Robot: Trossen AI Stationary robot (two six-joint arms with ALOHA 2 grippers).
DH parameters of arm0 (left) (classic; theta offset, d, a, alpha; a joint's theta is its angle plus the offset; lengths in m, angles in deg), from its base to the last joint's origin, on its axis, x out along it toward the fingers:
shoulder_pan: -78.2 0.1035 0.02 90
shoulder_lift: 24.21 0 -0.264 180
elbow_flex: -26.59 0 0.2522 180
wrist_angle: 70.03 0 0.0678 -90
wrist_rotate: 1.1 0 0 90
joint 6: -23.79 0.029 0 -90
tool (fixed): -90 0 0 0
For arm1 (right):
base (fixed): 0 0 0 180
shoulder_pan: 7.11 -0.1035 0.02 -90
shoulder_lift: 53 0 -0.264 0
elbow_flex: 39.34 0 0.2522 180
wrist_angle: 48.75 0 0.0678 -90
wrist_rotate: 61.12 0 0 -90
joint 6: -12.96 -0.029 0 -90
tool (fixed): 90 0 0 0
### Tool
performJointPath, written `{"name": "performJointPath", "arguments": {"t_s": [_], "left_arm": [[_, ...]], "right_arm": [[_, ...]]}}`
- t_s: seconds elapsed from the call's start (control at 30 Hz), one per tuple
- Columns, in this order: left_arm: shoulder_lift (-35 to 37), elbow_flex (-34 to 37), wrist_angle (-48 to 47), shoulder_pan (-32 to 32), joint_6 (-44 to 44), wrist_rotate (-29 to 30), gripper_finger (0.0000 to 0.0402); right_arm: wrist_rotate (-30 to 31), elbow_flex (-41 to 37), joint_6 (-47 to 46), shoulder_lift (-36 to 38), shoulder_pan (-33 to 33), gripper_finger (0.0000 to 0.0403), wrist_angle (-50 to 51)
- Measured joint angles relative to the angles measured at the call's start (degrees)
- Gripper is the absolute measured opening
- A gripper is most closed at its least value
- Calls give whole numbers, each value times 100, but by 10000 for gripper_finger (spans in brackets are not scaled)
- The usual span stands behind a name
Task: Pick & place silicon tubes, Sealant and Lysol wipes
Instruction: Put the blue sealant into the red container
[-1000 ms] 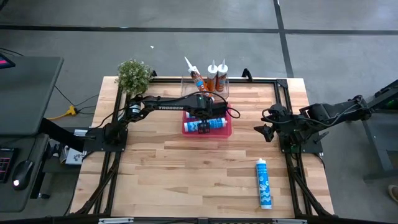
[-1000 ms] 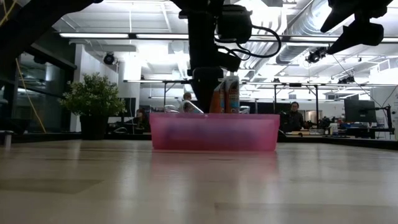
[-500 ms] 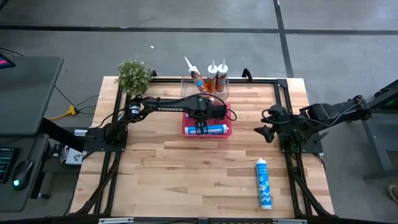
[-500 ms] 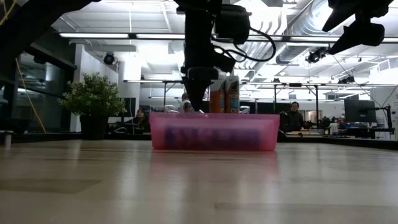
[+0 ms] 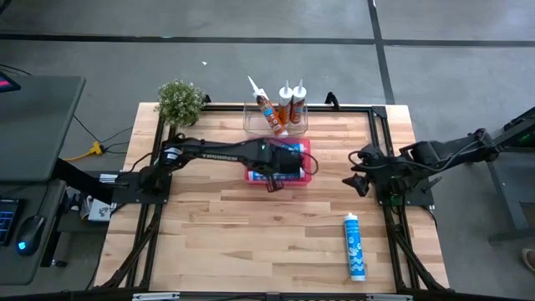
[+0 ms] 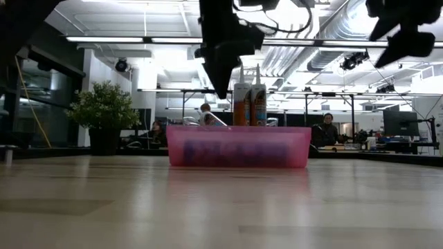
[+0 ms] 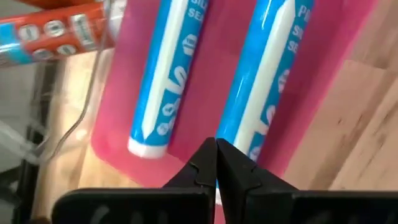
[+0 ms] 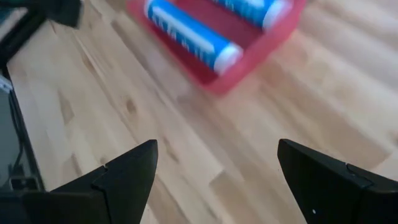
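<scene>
A pink bin [image 5: 308,164] stands at the table's far middle with two blue-and-white silicone tubes [image 7: 171,68] [image 7: 267,81] lying flat in it, side by side. My left gripper [image 7: 216,148] hovers shut and empty above the bin's near edge; in the low view its tips [image 6: 220,88] are well above the rim [image 6: 239,128]. A third blue-and-white tube [image 5: 354,245] lies flat on the table at the near right. My right gripper [image 5: 355,171] waits open to the right of the bin, above the wood. Lysol wipes are out of view.
Behind the bin, a clear container [image 5: 251,117] holds orange sealant tubes [image 5: 284,104] standing nozzle up. A small potted plant [image 5: 180,100] sits at the far left corner. Black frame rails run along the table's left and right sides. Bare wood lies across the near half.
My left gripper has risen out of the pink bin and drawn a little toward the table's near edge, and its fingers have come together to a point. The tube beneath it stays lying in the bin.
</scene>
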Motion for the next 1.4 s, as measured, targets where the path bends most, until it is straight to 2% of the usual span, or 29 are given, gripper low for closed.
{"name": "performJointPath", "arguments": {"t_s": [0.2,0.33,0.4,0.7,0.83,1.17,1.4], "left_arm": [[350,8,-301,-681,-949,866,1],[520,-10,-404,-1042,-1598,1243,1],[659,31,-770,-1242,-1930,1384,0],[1002,19,-1154,-2078,-3093,2034,0],[1045,177,-1534,-2427,-3838,2192,0],[1255,1261,-1504,-3169,-5541,2283,0],[1292,1776,-1018,-3439,-5885,2163,0]], "right_arm": [[-471,-629,-507,2,-262,327,-311],[-629,-1041,-1125,0,-574,327,-539],[-655,-1200,-1500,4,-750,327,-628],[-857,-1312,-3120,-33,-1524,327,-619],[-924,-1312,-3819,-102,-1807,327,-441],[-1383,-942,-5140,-775,-2480,327,201],[-1733,-421,-5646,-1806,-2831,327,384]]}}
